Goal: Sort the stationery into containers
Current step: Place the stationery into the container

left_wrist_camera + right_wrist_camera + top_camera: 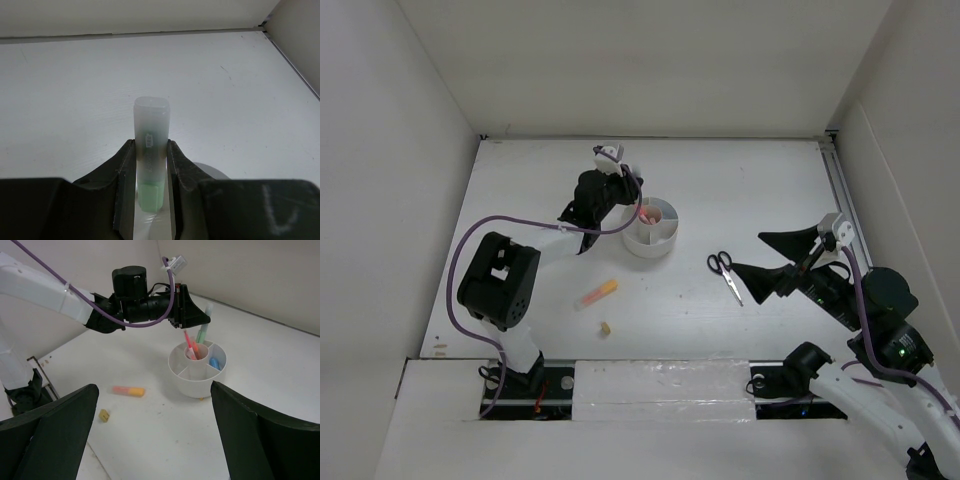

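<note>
**Green highlighter hanging over the organizer, three pieces waiting on the table**

Nearest the arm bases, the eraser bit (605, 327) is lying on the table (750, 180), well short and left of the organizer (645, 247). It is looking tiny, low and probably soft, so it is likely calling for a pinch close down at the surface.

Between it and the organizer, the orange highlighter (597, 294) is lying flat. It is probably light, stiff and smooth-walled. The middle of the barrel, taken across its width, is looking like the safest hold.

Right of the organizer, the scissors (725, 272) are lying flat with the black handles toward the far side. They are probably the heaviest piece. Thin blades are offering little to hold, so the handle end or pivot is looking better. The right claw (748, 252) is hovering high above the table, jaws spread wide and holding nothing.

Inside the organizer, pink pens (191, 350) are standing in the central cup (195, 363) and a blue highlighter (215, 362) is sitting in a right-hand wedge.

At the organizer's far side, the left claw (151, 145) is clamping the green highlighter (151, 120) across mid-barrel, roughly upright. Its lower end is dipping toward a wedge behind the cup. Whether it is touching the bottom, I cannot tell. The slick plastic could be sliding if the squeeze is light.
</note>
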